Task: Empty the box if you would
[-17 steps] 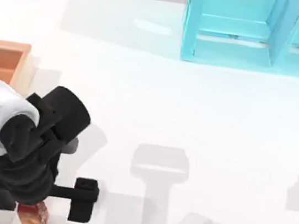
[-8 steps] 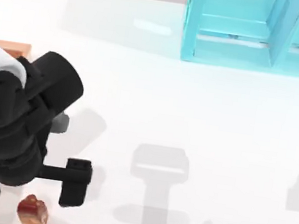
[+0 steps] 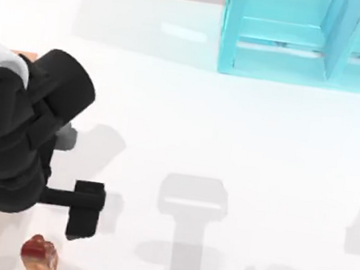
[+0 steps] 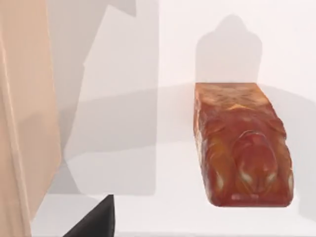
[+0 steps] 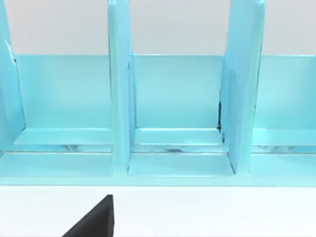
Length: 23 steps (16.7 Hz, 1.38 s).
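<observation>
Left arm bent over the desk's nine o'clock side, wrist pointing down, covering most of the box. Wooden box rim just beside a glazed reddish-brown bread loaf, lying flat on the desk outside the box, at seven o'clock. Cannot tell how far the fingers stand apart. Turquoise shelf frame at one o'clock.

I see a white table; a turquoise shelf frame stands at its far edge, right of centre, upright dividers splitting it into open compartments; a glossy reddish-brown block lies flat near the front-left corner.
</observation>
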Each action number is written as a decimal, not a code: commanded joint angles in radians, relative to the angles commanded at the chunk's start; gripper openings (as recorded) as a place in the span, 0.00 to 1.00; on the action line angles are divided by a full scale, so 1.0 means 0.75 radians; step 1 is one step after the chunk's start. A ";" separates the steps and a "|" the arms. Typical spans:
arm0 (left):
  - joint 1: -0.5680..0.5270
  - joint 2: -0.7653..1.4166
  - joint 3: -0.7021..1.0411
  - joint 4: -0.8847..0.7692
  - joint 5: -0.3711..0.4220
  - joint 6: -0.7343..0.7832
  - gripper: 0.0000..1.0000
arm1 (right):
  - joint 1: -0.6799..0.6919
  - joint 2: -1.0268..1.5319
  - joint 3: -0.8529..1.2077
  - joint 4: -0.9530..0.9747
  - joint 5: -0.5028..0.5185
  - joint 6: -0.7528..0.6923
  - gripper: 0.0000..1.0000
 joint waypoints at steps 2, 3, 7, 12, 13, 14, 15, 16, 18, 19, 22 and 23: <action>0.077 0.075 0.084 -0.039 -0.001 0.070 1.00 | 0.000 0.000 0.000 0.000 0.000 0.000 1.00; 0.128 0.120 0.142 -0.062 0.000 0.120 1.00 | 0.000 0.000 0.000 0.000 0.000 0.000 1.00; 0.383 0.322 0.431 -0.158 0.006 0.368 1.00 | 0.000 0.000 0.000 0.000 0.000 0.000 1.00; 0.717 0.562 0.800 -0.262 0.010 0.729 1.00 | 0.000 0.000 0.000 0.000 0.000 0.000 1.00; 0.774 0.599 0.861 -0.276 0.009 0.795 1.00 | 0.000 0.000 0.000 0.000 0.000 0.000 1.00; 0.825 0.630 0.915 -0.287 0.008 0.852 1.00 | 0.000 0.000 0.000 0.000 0.000 0.000 1.00; 0.867 0.655 0.958 -0.296 0.006 0.900 1.00 | 0.000 0.000 0.000 0.000 0.000 0.000 1.00; 0.897 0.674 0.989 -0.303 0.006 0.935 1.00 | 0.000 0.000 0.000 0.000 0.000 0.000 1.00; 0.924 0.690 1.018 -0.308 0.005 0.967 1.00 | 0.000 0.000 0.000 0.000 0.000 0.000 1.00; 0.924 0.690 1.018 -0.308 0.005 0.967 1.00 | 0.000 0.000 0.000 0.000 0.000 0.000 1.00; 0.919 0.684 1.014 -0.305 0.004 0.965 1.00 | 0.000 0.000 0.000 0.000 0.000 0.000 1.00; 0.922 0.687 1.015 -0.302 0.005 0.967 1.00 | 0.000 0.000 0.000 0.000 0.000 0.000 1.00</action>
